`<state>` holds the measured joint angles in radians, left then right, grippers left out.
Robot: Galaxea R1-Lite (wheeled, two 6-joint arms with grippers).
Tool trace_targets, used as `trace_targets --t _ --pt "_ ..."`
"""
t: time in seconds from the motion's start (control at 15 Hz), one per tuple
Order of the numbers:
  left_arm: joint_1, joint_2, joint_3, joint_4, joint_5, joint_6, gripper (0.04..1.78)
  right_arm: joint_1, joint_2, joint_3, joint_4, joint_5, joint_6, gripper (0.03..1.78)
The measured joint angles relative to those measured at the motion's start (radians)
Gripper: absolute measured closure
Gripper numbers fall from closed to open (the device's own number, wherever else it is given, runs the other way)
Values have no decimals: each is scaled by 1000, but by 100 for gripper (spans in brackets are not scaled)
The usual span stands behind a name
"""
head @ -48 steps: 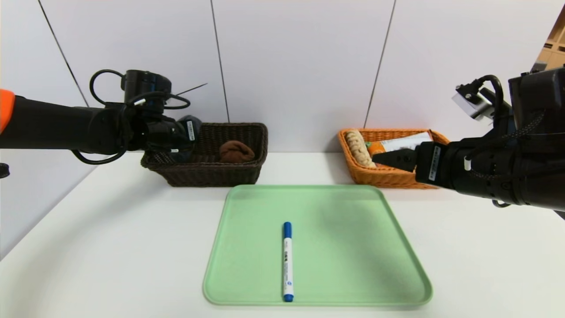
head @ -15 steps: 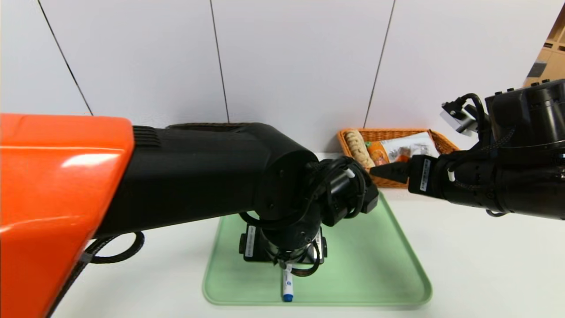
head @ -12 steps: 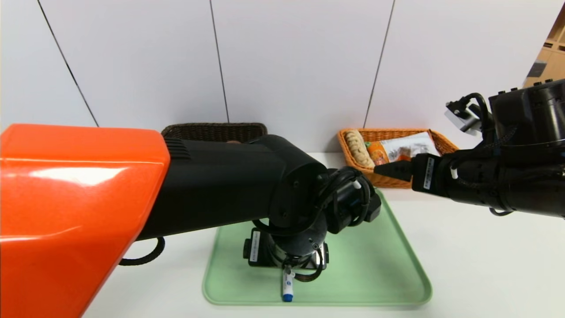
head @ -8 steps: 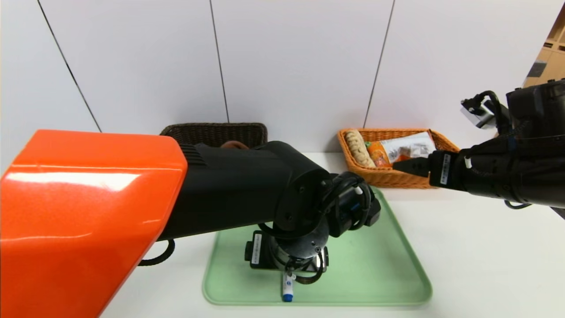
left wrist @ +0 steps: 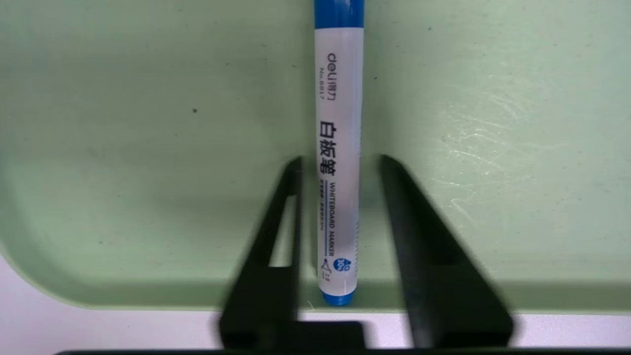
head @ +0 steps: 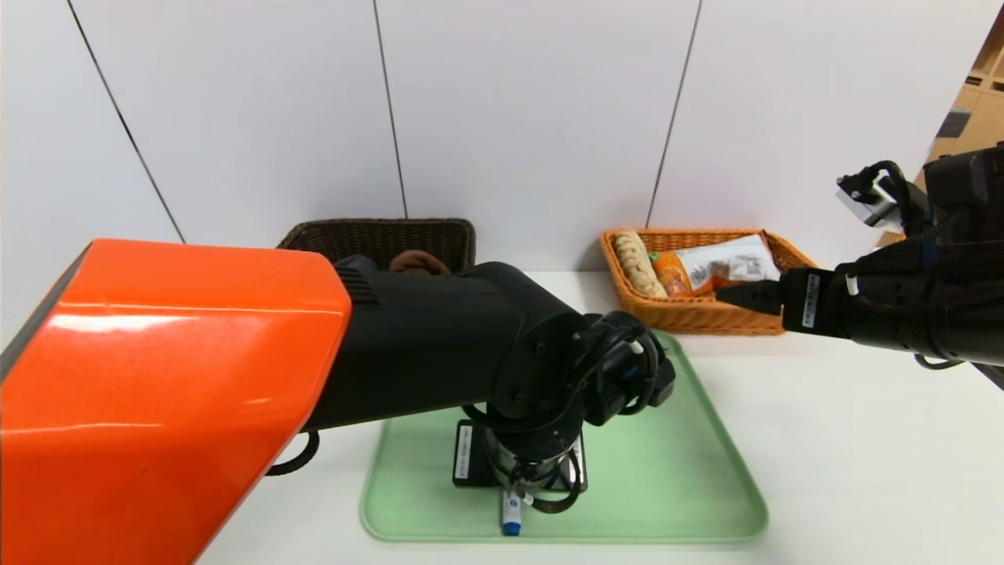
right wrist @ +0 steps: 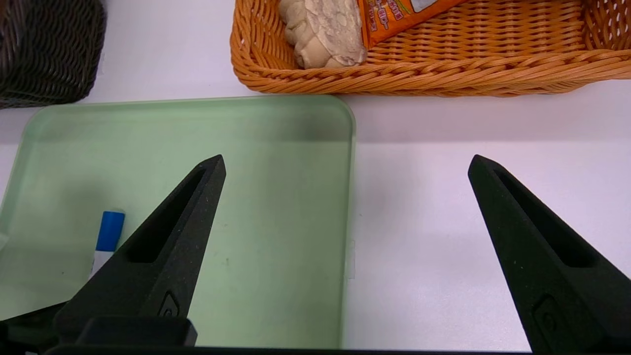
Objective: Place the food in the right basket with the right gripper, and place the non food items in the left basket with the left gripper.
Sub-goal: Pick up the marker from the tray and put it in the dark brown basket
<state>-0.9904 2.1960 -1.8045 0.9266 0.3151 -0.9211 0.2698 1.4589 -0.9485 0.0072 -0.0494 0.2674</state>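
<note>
While the left gripper [left wrist: 339, 167] was closing on the marker [left wrist: 338, 148], which lay flat on the green tray [head: 667, 479] near its front rim, the right gripper [right wrist: 345, 165] hung released above the table [head: 863, 471] before the orange basket [head: 690, 318]. Roll [head: 635, 263] and snack bag [head: 718, 263] lay in that basket; brown towel [head: 416, 261] in the dark basket [head: 384, 234].

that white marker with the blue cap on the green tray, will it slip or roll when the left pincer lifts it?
The white marker with blue cap looks rigid and probably light. Its round, smooth barrel could roll on the flat green plastic tray if nudged. The left pincer straddles the barrel near its middle, so it should tilt little when lifted.
</note>
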Motion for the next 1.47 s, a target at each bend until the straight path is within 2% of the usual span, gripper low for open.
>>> trace_targets --t 0.07,0.4,0.8,1.07,1.27,1.47 --pt "1 5 8 -8 -1 0 164 0 -3 1 0 1 1 11" --pt "6 -27 13 -26 -7 9 164 0 -24 22 0 12 1 11" --pt "51 -247 -20 -128 18 92 164 0 -46 58 0 30 9 11" --pt "198 -373 -115 -181 107 127 164 0 -57 63 -1 30 9 11" --pt "355 -404 -146 -223 96 131 164 0 -60 63 -1 28 9 11" --pt "519 -356 -150 -260 38 127 164 0 -63 59 -1 27 7 11"
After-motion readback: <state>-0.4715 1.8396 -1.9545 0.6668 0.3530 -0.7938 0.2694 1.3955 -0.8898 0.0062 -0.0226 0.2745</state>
